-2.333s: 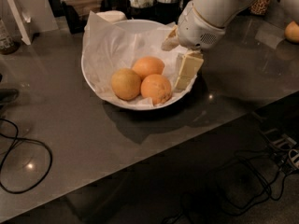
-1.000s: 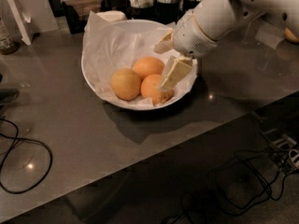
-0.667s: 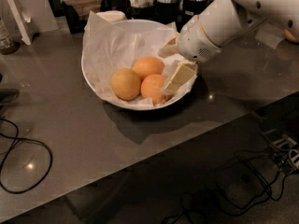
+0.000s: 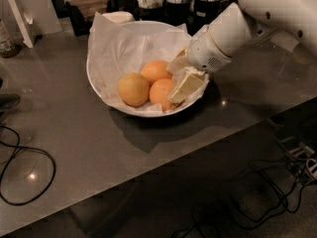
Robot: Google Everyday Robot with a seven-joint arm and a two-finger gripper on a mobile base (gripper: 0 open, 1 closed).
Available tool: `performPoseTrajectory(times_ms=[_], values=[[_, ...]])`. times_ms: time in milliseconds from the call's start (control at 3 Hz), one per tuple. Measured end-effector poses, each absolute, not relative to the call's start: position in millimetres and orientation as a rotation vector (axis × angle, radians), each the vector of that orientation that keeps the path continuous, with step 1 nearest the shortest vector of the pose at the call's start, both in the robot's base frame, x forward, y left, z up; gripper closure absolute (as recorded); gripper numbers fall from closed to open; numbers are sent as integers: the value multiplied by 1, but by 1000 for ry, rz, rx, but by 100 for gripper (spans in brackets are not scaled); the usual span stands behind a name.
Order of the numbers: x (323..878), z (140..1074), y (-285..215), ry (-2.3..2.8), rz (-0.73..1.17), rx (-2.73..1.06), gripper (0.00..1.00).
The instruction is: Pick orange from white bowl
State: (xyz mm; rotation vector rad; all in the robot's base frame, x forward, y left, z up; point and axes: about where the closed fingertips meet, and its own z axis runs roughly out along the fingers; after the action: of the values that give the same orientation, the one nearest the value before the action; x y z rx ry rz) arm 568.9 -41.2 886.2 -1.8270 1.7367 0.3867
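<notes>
The white bowl, lined with crumpled white paper, sits on the grey table and holds three fruits. The orange, the deepest in colour, lies at the bowl's front right. A lighter orange one lies behind it and a duller yellowish fruit lies to its left. My gripper reaches into the bowl from the right, low at the orange's right side. It is open: the near finger overlaps the orange's right edge and the far finger is beside the lighter fruit. Nothing is held.
Dark cups with utensils and boxes stand behind the bowl. A white stand is at the back left. A black cable loops on the table's left. The table's front edge runs diagonally, with cables on the floor below.
The arm has swung more to the right and lower, and the gripper has shifted slightly along the orange's right side. The fruits have not moved.
</notes>
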Motion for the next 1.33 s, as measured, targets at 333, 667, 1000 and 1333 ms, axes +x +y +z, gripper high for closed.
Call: performPoseTrajectory(times_ms=[333, 667, 1000, 1333], values=[[568, 885, -39, 1742, 375, -1833, 43], [567, 885, -38, 1748, 368, -1834, 42], [567, 884, -39, 1756, 366, -1835, 39], [567, 882, -38, 1767, 371, -1838, 41]])
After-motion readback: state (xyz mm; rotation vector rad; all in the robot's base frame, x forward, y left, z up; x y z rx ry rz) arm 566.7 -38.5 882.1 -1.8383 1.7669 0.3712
